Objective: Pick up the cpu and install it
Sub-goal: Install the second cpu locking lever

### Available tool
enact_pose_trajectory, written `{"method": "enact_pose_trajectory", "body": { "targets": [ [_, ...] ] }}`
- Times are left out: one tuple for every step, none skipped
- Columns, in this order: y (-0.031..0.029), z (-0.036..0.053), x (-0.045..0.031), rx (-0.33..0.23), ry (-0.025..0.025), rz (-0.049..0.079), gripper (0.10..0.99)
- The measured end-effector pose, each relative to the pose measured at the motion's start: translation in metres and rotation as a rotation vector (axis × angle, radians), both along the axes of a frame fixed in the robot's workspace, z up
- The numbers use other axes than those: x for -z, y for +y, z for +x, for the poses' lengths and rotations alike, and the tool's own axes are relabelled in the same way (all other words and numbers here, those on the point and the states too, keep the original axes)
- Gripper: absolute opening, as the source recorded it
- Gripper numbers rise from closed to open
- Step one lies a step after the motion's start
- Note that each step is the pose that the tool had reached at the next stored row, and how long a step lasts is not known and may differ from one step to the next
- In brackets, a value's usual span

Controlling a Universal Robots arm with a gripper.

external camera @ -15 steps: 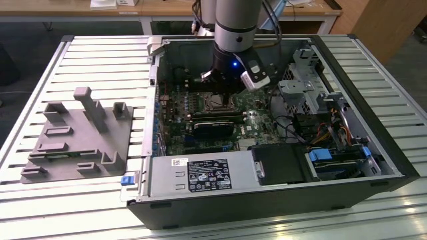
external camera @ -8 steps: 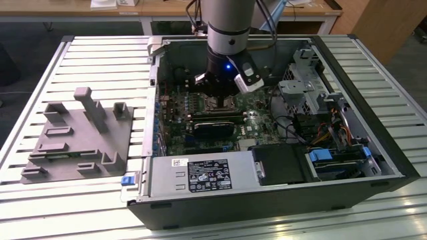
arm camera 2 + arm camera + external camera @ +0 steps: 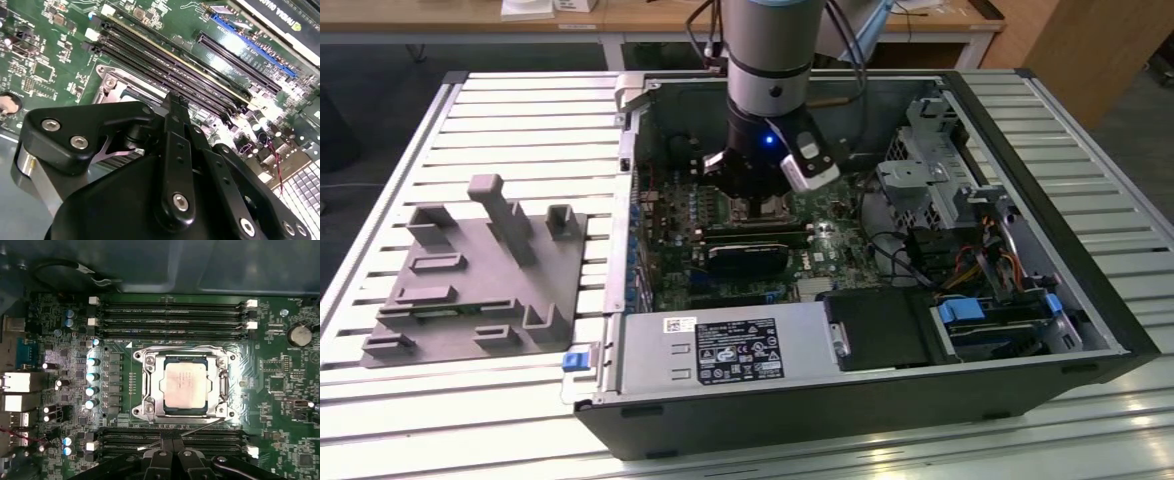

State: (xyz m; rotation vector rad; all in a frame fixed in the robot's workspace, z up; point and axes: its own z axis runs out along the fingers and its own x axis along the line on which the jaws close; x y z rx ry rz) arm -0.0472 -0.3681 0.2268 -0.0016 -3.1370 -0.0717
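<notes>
The cpu (image 3: pixel 185 386) sits flat inside the metal-framed socket (image 3: pixel 145 362) at the middle of the motherboard (image 3: pixel 280 375), silver top up, with a dark rim of the socket showing around it. Faint print crosses its lid, too small to make out. Memory slots (image 3: pixel 170 317) run in dark rows along one side of the socket, and a second bank (image 3: pixel 210 440) lies along the opposite side. A column of blue-topped capacitors (image 3: pixel 92 382) stands beside the socket, and a round coin battery (image 3: pixel 299 335) lies farther off on the board.

In the first wrist view the gripper (image 3: pixel 172 452) hangs over the second bank of slots, just beside the socket and clear of the chip. Its jaws stand pressed together with no gap between them and hold nothing (the two black fingers (image 3: pixel 161 460) meet along a thin seam).

In the exterior view the arm (image 3: pixel 771 60) reaches straight down into the open computer case (image 3: pixel 1107 330), which lies on its side on a slatted tabletop (image 3: pixel 520 130). A black label (image 3: pixel 736 352) with small unreadable print and marks is on the power supply, nearer the camera than the socket. A grey fixture block (image 3: pixel 467 280) with upright posts rests on the tabletop, well apart from the socket, toward the exterior view's left.
</notes>
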Motion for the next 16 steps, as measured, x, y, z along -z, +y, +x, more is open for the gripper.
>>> {"method": "enact_pose_trajectory", "body": {
  "targets": [
    [0.0,0.0,0.0015,0.0,0.001,0.0,0.106],
    [0.0,0.0,0.0028,0.0,0.0017,0.0,0.106],
    [0.0,0.0,0.0039,0.0,0.0022,0.001,0.106],
    [0.0,-0.0001,0.0049,0.0,0.0025,0.002,0.106],
    [0.0,-0.0002,0.006,0.0,0.0028,0.003,0.106],
    [0.0,-0.0004,0.0071,0.0,0.0031,0.003,0.106],
    [-0.0001,-0.0007,0.0079,0.0,0.0034,0.005,0.106],
    [-0.0002,-0.0011,0.0081,0.0,0.0038,0.009,0.106],
    [-0.0003,-0.0015,0.0082,0.0,0.0036,0.018,0.106],
    [-0.0007,-0.0019,0.0082,0.0,0.0036,0.031,0.106],
    [-0.0015,-0.0023,0.0082,0.0,0.0036,0.044,0.106],
    [-0.0026,-0.0029,0.0082,0.0,0.0036,0.054,0.106],
    [-0.0039,-0.0038,0.0083,0.0,0.0035,0.058,0.106],
    [-0.0053,-0.0048,0.0083,0.0,0.0035,0.06,0.106],
    [-0.0068,-0.006,0.0083,0.0,0.0035,0.061,0.106],
    [-0.0085,-0.0073,0.0082,0.0,0.0036,0.061,0.106]
  ]
}}
